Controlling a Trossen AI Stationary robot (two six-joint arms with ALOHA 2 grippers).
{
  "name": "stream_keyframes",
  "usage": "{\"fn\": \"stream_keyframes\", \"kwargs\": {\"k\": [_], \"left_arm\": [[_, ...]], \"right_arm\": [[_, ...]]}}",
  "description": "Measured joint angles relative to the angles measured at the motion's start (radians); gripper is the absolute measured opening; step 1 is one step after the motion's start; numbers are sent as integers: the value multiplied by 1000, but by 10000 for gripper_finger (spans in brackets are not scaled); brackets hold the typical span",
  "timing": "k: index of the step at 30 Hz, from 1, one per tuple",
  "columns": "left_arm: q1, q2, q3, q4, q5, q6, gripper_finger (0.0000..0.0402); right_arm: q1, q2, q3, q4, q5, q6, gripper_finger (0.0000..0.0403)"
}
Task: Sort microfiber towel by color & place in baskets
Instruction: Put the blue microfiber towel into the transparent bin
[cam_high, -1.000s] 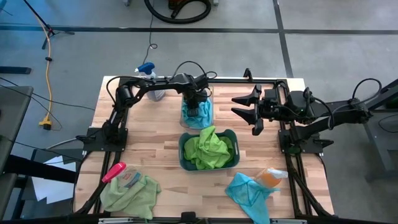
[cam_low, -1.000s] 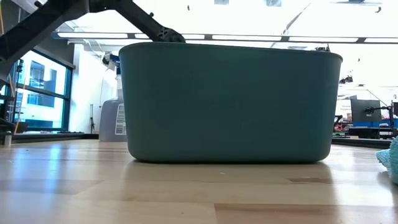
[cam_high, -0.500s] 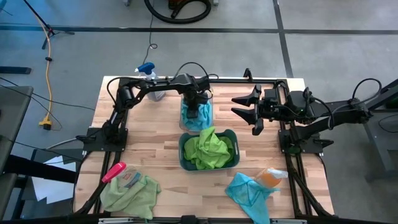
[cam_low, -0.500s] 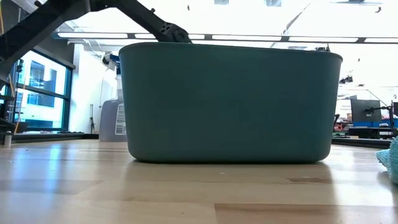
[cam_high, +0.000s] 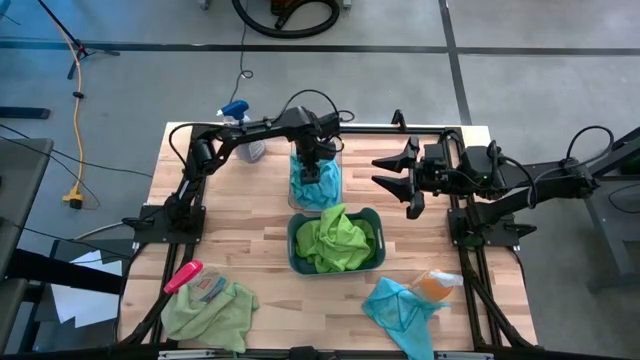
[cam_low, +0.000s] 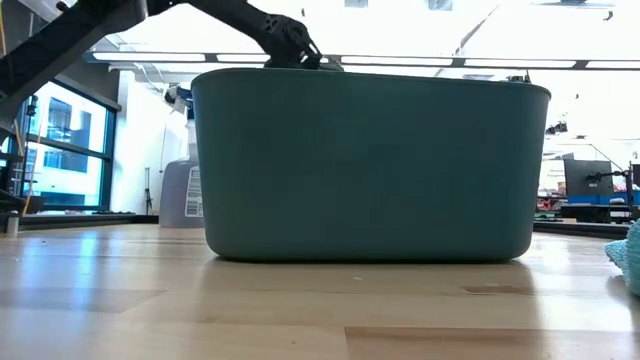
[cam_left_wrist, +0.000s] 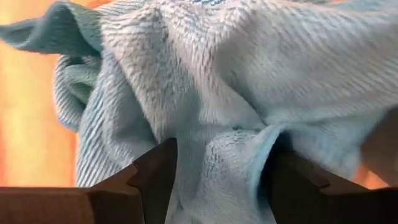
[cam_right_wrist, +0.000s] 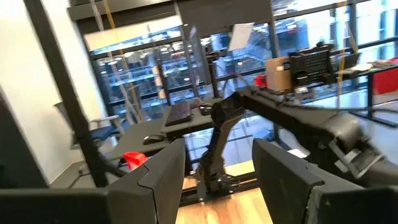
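A clear narrow basket (cam_high: 316, 182) at the table's far middle holds turquoise towels (cam_left_wrist: 205, 81). My left gripper (cam_high: 313, 163) points down right above them, open, with a ridge of turquoise towel between its fingers (cam_left_wrist: 155, 174). In front of it, a dark teal basket (cam_high: 336, 262) holds lime green towels (cam_high: 338, 238). A loose lime green towel (cam_high: 212, 312) lies at the near left and a turquoise one (cam_high: 398, 312) at the near right. My right gripper (cam_high: 398, 180) hangs open and level, high at the far right, holding nothing. My left gripper's open fingers stand on either side of a raised fold (cam_left_wrist: 214, 155) of the top turquoise towel, coming from above. I cannot tell whether they touch it. The towel lies in the clear basket.
A spray bottle (cam_high: 240, 122) with a blue trigger stands at the far left. A pink-handled brush (cam_high: 184, 276) lies on the near-left towel. An orange thing (cam_high: 437, 286) lies by the near-right towel. Bare wood shows left and right of the baskets.
My left gripper has risen a little, its fingers still down in the clear basket; in the low view its wrist now shows above the teal basket's rim. The turquoise towel has stayed in the clear basket.
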Motion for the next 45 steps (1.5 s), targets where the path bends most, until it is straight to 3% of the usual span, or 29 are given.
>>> {"fn": "stream_keyframes", "kwargs": {"k": [9, 15, 18, 22, 28, 36, 45], "left_arm": [[5, -2, 174, -164, -1, -43, 206], [6, -4, 283, -250, -90, -53, 206], [17, -4, 350, -302, -101, -132, 206], [46, -44, 400, -304, -28, -270, 206], [31, -202, 392, -168, 74, -341, 206], [-109, -503, 149, 164, 82, -404, 206], [-347, -892, -467, 658, -97, -542, 206]], "right_arm": [[0, 0, 0, -5, -40, -53, 185], [0, 0, 0, -5, -40, -53, 185], [0, 0, 0, -5, -40, -80, 185], [0, 0, 0, -5, -40, -106, 185], [0, 0, 0, -7, -40, -105, 185], [0, 0, 0, -36, -40, -105, 185], [0, 0, 0, -43, -40, -105, 185]]}}
